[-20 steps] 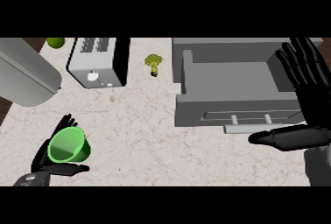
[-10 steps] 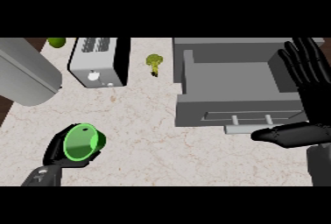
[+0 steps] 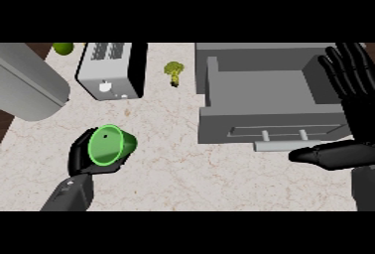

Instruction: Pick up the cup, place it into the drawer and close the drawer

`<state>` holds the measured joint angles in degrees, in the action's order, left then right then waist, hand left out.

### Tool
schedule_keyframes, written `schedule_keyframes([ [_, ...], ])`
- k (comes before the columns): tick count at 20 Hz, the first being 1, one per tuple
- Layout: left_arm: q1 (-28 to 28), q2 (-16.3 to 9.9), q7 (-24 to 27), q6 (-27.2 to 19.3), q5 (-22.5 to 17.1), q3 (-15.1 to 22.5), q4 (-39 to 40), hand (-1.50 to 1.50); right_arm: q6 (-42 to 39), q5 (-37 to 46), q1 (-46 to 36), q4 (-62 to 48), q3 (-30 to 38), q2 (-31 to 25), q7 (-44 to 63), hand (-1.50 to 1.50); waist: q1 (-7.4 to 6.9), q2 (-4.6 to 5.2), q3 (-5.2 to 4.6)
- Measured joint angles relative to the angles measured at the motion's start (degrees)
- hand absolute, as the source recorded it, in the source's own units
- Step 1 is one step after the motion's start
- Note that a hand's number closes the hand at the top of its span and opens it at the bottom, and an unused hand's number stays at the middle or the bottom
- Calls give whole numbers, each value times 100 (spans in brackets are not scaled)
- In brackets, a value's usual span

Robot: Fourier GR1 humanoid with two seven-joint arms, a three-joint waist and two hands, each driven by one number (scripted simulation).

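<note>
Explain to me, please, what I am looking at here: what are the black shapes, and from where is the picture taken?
The picture is taken from the robot's head, looking steeply down at a kitchen counter. The black shapes are its hands on grey forearms. The left robot hand curls round a green cup. The right robot hand is open, fingers up, beside an open grey drawer. On the counter also lie a toaster, a small piece of broccoli, a green fruit at the top edge and a big grey cylinder.
</note>
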<state>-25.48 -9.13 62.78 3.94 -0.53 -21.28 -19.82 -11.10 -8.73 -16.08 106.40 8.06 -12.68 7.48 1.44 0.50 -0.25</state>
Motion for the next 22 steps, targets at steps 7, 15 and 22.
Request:
schedule_keyframes([
  [7, -584, 142, -122, 312, -179, 30, -319, 150, -3, 58, 106, 4, 25, -6, -70, -150, -45, -27, 14],
  [15, -1351, 524, -944, 358, -129, 527, -1319, 150, -7, 122, 233, 0, 78, -23, -129, -150, -145, -76, 28],
  [22, -2141, 836, -2363, -145, -384, 1205, -2324, 150, -32, 127, 200, -69, 144, -68, -167, -150, -148, -89, 30],
])
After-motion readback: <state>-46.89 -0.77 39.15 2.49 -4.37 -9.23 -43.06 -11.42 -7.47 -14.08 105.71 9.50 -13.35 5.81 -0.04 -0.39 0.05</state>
